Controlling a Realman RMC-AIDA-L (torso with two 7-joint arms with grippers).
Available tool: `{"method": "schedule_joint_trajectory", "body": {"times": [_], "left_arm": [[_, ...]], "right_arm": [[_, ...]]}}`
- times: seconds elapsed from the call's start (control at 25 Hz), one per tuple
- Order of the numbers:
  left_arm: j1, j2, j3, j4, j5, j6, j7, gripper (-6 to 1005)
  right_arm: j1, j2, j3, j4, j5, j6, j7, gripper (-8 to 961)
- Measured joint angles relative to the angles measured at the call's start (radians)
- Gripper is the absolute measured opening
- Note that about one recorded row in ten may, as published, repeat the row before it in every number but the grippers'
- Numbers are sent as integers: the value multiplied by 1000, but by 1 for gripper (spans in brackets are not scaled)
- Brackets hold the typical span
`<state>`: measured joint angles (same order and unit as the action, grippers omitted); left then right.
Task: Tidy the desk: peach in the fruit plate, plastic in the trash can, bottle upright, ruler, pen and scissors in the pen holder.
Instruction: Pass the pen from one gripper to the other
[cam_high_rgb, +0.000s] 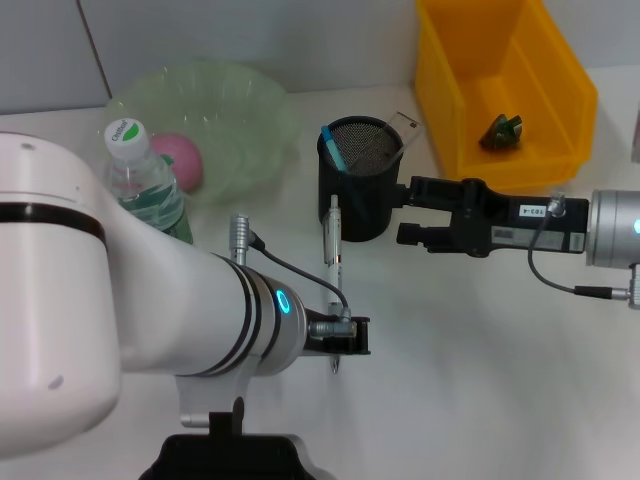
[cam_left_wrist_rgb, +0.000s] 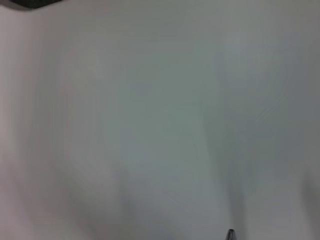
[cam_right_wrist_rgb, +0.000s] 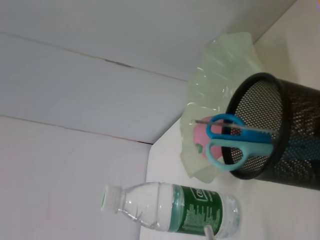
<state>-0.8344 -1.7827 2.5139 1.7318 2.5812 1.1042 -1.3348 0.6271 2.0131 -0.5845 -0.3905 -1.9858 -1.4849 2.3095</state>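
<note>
A white pen hangs over the table in front of the black mesh pen holder, with my left gripper shut on its lower part. Its tip shows in the left wrist view. My right gripper is open, just right of the holder and apart from it. Blue scissors stand in the holder, along with a metal ruler. The bottle stands upright. The pink peach lies in the green fruit plate. Dark plastic lies in the yellow trash can.
The bottle stands close in front of the fruit plate at the left. The trash can sits at the back right against the wall. My left arm's body covers the near left of the table.
</note>
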Motion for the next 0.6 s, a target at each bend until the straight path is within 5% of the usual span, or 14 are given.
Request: {"method": "schedule_joint_trajectory", "body": {"times": [0.6], "left_arm": [[-2,-4,4,0,0,-8,10,123]], "right_arm": [[43,34,-24,2,-10,34,-18,785]]}}
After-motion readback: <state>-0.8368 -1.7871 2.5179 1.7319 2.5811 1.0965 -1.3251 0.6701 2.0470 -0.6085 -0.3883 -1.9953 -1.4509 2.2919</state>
